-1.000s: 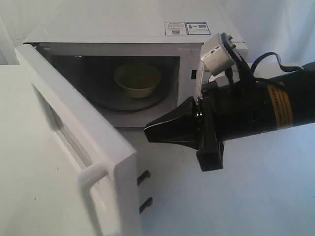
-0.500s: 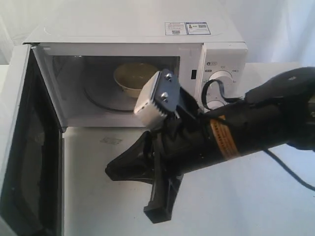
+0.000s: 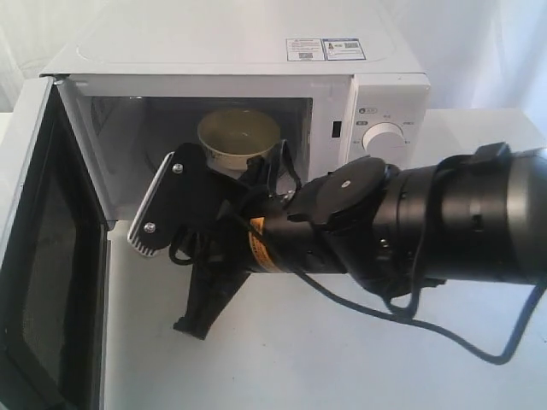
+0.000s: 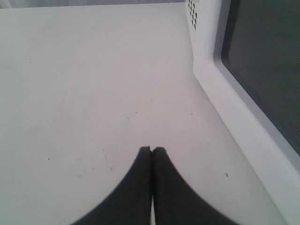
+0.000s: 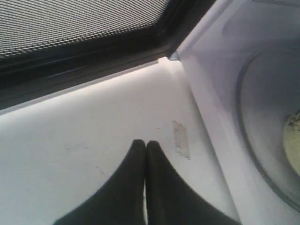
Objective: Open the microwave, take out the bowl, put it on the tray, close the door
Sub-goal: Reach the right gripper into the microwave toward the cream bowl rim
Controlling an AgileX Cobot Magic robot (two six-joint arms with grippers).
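Glossy black cylindrical arm (image 3: 461,222), orange label (image 3: 259,249), looping black cable (image 3: 461,342), two-screw black camera bracket (image 3: 167,201); matte black tapered fingers (image 5: 129,187).

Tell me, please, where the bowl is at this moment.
The bowl sits inside the open microwave, in the upper middle of the exterior view, left of the knob panel and just behind the right arm.

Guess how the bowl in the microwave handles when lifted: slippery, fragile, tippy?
The bowl looks like glazed ceramic: probably rigid but smooth, so a rim pinch may slip. Likely heavyish for its size, and could chip against the microwave frame. Low and wide, it seems unlikely to tip.
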